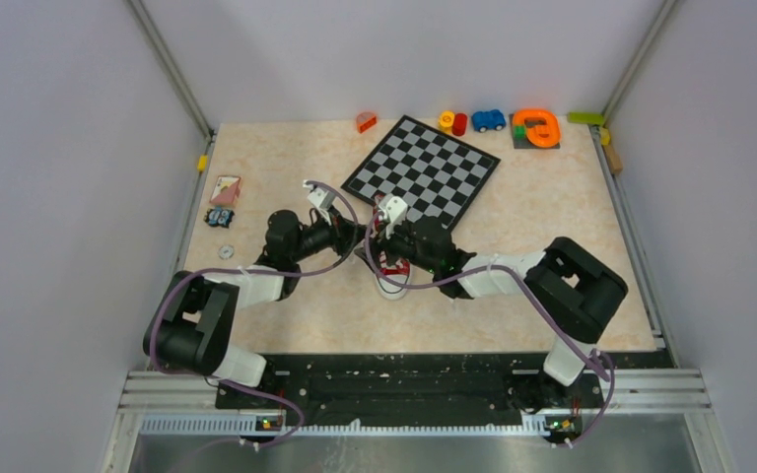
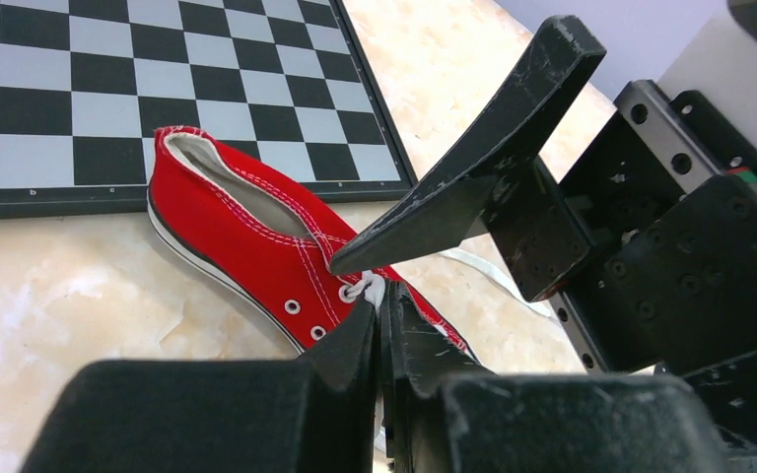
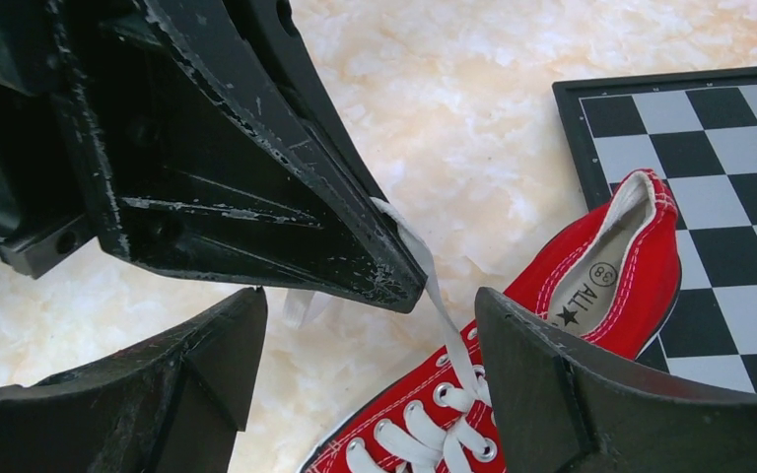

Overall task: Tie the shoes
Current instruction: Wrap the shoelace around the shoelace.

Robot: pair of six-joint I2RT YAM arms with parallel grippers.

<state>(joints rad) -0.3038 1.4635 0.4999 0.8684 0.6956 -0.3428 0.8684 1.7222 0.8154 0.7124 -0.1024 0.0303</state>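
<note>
The red sneaker point(image 1: 391, 280) lies on the table by the chessboard's near corner, its heel resting on the board in the left wrist view point(image 2: 227, 232). My left gripper point(image 1: 359, 236) is shut point(image 2: 386, 313) on a white lace point(image 2: 370, 288) just above the top eyelets. In the right wrist view that lace point(image 3: 446, 320) runs taut from the left fingertips down to the shoe point(image 3: 601, 286). My right gripper point(image 1: 383, 242) is open point(image 3: 370, 330), its fingers straddling the lace and the shoe's laced front, touching neither. A second lace end point(image 2: 493, 276) lies loose on the table.
The chessboard point(image 1: 424, 168) lies behind the shoe. Small toys line the back edge: an orange block point(image 1: 365, 121), a blue car point(image 1: 488, 119) and an orange ring piece point(image 1: 536, 128). A card point(image 1: 225, 189) and small items point(image 1: 220, 217) lie at the left.
</note>
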